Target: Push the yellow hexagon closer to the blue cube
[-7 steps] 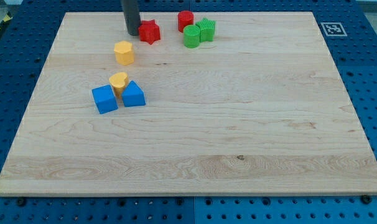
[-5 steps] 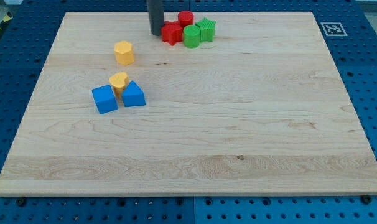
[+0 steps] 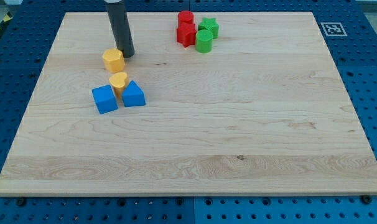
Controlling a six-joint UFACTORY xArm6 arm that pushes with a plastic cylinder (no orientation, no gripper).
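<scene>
The yellow hexagon (image 3: 113, 60) lies on the wooden board's upper left part. My tip (image 3: 127, 54) stands just to its upper right, touching or nearly touching it. The blue cube (image 3: 104, 99) sits below the hexagon, towards the view's bottom. A second, smaller yellow block (image 3: 119, 81) stands between the blue cube and a blue triangular block (image 3: 133, 94), touching both. The hexagon is a short gap above that cluster.
At the view's top a red cylinder (image 3: 186, 18), a red star-like block (image 3: 187, 33), a green star block (image 3: 208, 27) and a green cylinder (image 3: 204, 41) are bunched together. A fiducial tag (image 3: 332, 28) sits at the board's top right corner.
My tip pushed the red star right into the red and green group, then swung down left to the yellow hexagon. The hexagon has shifted down and left, nearer the blue cube. The green blocks were rearranged.
</scene>
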